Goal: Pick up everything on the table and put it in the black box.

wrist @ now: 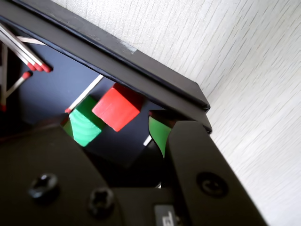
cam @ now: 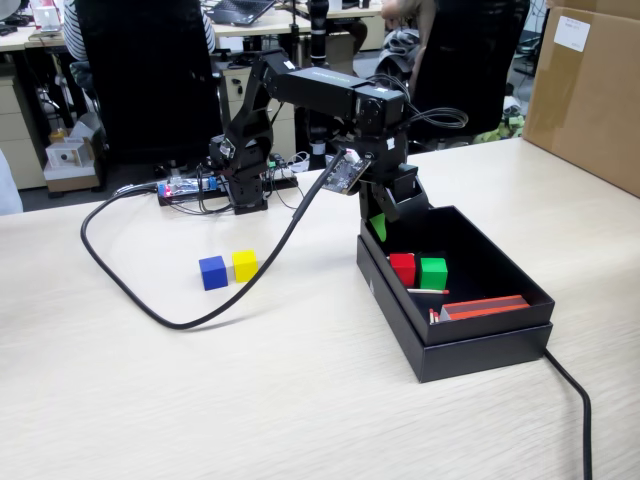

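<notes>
The pale wood-grain surface (cam: 300, 400) is carrying everything, with a big brown carton (cam: 590, 90) standing at its far right in the fixed view. The arm is reaching out over the far left corner of the black box (cam: 530, 305), which is sitting right of centre. A black cable (cam: 150, 300) is looping across the surface to the left of the box.

The gripper (cam: 385, 222) is hanging just above the box's left end, and its jaws are standing spread with nothing between them; the wrist view is showing open space between the green-lined pads (wrist: 157, 134), with the box floor below.

Inside the box, the red cube (wrist: 117, 107) and the green cube (wrist: 85, 126) are lying side by side, touching, among matchsticks (wrist: 28, 59) and a red-orange packet (cam: 490, 305). The blue cube (cam: 213, 272) and the yellow cube (cam: 245, 264) are sitting together on the surface, well apart from the box.

Two cubes appear delivered and a release looks just finished. The next move calls for lifting clear of the rim, swinging left across the cable, and descending over one of the remaining pair without nudging its neighbour.
</notes>
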Controlling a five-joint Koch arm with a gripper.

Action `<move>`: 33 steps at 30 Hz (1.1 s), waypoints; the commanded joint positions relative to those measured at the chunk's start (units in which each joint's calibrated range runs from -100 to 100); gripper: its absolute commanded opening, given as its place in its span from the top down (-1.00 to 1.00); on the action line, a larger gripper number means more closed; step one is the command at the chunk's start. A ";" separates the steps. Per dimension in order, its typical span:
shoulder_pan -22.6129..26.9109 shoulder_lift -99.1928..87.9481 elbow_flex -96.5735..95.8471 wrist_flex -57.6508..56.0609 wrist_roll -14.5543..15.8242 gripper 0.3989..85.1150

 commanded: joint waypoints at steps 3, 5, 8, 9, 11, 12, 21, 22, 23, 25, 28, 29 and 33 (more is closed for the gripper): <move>-2.44 -19.23 1.88 -0.49 -0.98 0.18; -4.59 -29.90 -1.75 -0.49 -2.74 0.18; -8.25 -42.06 -10.09 -0.49 -6.50 0.06; -9.23 -45.05 -12.18 -0.58 -7.42 0.03; -11.48 -50.21 -16.35 -0.58 -9.43 0.03; -12.65 -52.39 -18.70 -0.58 -10.55 0.03; -22.56 -56.52 -36.29 0.11 -18.07 -0.12; -23.25 -55.72 -37.20 0.20 -18.32 -0.12; -23.88 -54.23 -38.02 0.20 -18.36 -0.11; -25.59 -49.52 -39.10 0.20 -18.71 -0.11; -27.01 -44.01 -40.01 0.20 -19.34 -0.12; -27.40 -42.18 -40.28 0.54 -19.54 -0.12; -28.86 -36.55 -41.46 5.47 -20.81 -0.12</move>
